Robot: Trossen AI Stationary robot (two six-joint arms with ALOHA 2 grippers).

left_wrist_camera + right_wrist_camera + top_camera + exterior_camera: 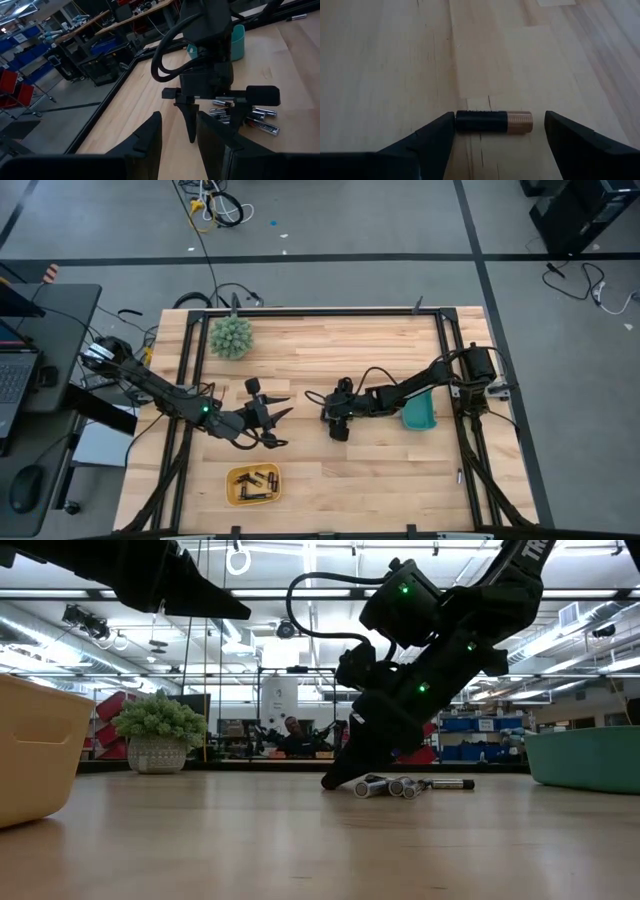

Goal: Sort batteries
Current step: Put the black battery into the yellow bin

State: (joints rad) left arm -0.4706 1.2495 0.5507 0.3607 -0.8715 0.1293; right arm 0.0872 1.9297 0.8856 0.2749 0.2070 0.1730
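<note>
Nearest the right wrist camera, a black battery with a copper end (494,122) lies on its side on the wood surface (385,65), between the two dark fingers (432,140) of the right hand (500,131). That hand stands wide open and has hold of nothing; one finger looks to be just at the black end, the other is well clear of the copper end.

Seen from above, the right hand (337,423) is down at the middle of the surface (340,345), and the low view shows it tilted with its tip at the wood next to a small cluster of loose batteries (395,785). More batteries already lie in the yellow tray (253,485) at the near edge; a teal tray (418,410) sits beside the right arm.

To do this pick well, I judge the hand should shift toward the black end so the cell sits midway, then close gently. As the fingers stand, they would press on the cell's two ends, and a round cell can easily roll or pop out, so a slow close matters. Keeping the tips low but not scraping the wood also helps.

Left hand (268,415) hovers open and empty nearby, apart from the batteries. A potted green plant (231,337) rests at the far side, out of the way.
</note>
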